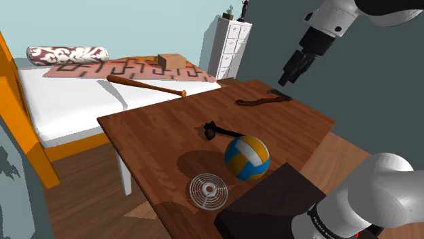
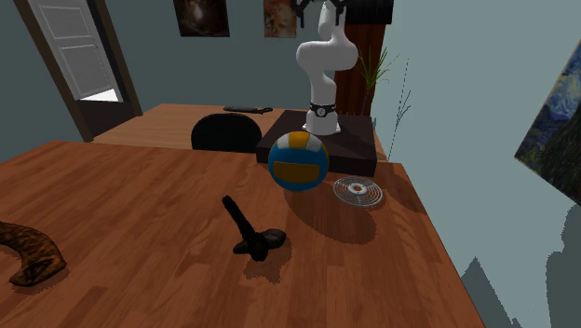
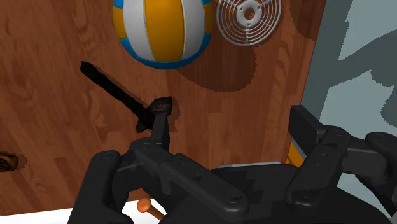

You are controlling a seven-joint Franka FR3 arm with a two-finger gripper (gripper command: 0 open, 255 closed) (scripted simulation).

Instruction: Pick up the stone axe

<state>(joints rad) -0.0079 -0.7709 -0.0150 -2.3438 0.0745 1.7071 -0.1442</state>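
Near stand: round wire grille flat on table, striped ball beside it.
Just past ball: dark axe lying flat mid-table, handle end nearer ball, head away. Nothing on top, so likely open to grab from above.
Farther: curved wooden piece near table's far edge; bat on bed beyond.
Gripper hangs high above table, probably for clearance before descent. Fingers spread wide apart, empty, touching nothing.
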